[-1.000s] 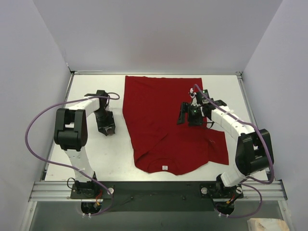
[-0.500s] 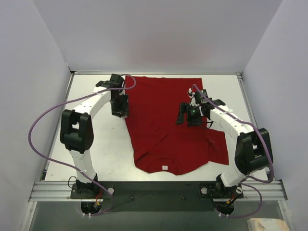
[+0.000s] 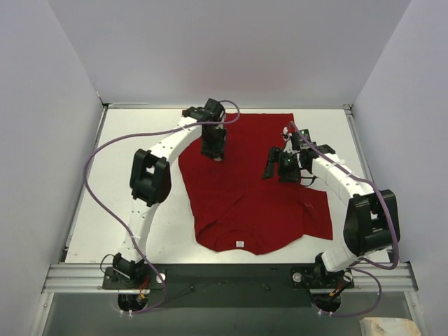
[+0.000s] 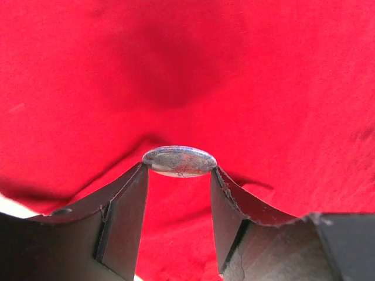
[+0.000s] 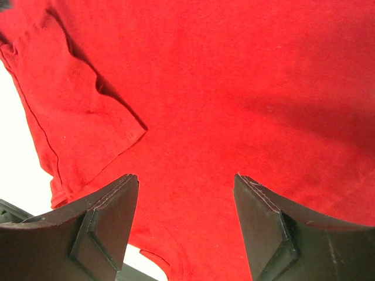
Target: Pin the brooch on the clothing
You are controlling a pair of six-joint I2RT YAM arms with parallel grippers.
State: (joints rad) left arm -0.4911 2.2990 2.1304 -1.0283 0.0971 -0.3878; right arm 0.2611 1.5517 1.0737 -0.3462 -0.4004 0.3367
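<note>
Above the T-shirt's far side, the left gripper clenches the brooch by its edges — I think so it can be pressed down. The right gripper, released, hovers over the cloth — probably to steady it.

The T-shirt lies flat on the table, its collar label toward my bases, its hem toward the far edge, and one sleeve spread out on the right. My left gripper hangs over the shirt's far left part, with the brooch pinched between its fingers above the fabric. My right gripper, fingers apart with nothing between them, is over the shirt's right half, just beyond the sleeve and well apart from the left one.
</note>
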